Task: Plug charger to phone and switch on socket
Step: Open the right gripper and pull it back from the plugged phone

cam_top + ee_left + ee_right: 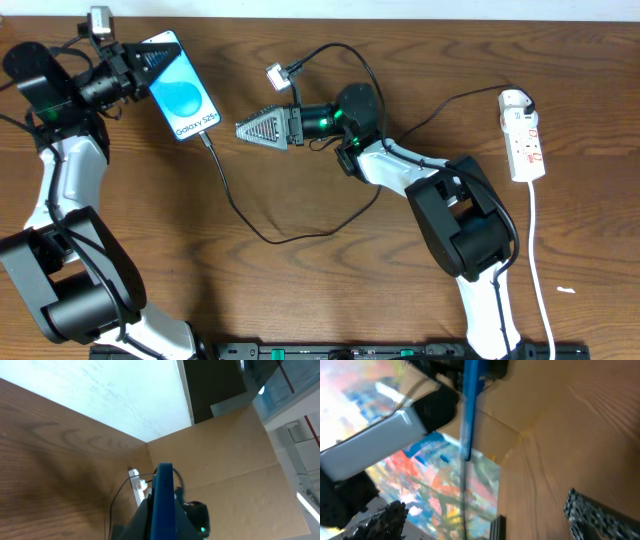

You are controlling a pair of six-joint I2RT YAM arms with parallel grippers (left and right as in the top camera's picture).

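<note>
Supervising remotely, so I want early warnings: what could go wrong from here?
1. The charger cable runs under the right arm; swinging toward the socket might snag it and pull the plug.
2. The left gripper holds the phone by one end; a tug could slip it.

Surface (300, 300): dark brown wood grain, filling the overhead view.
White band (420, 8): running along its far edge.
Brown cardboard panel (240, 470): standing against the surface, adjoining a white panel (100, 390).
Light strip (306, 501): glowing, lower right.
Multicoloured backdrop (445, 485): showing blurred in the right wrist view.
</note>
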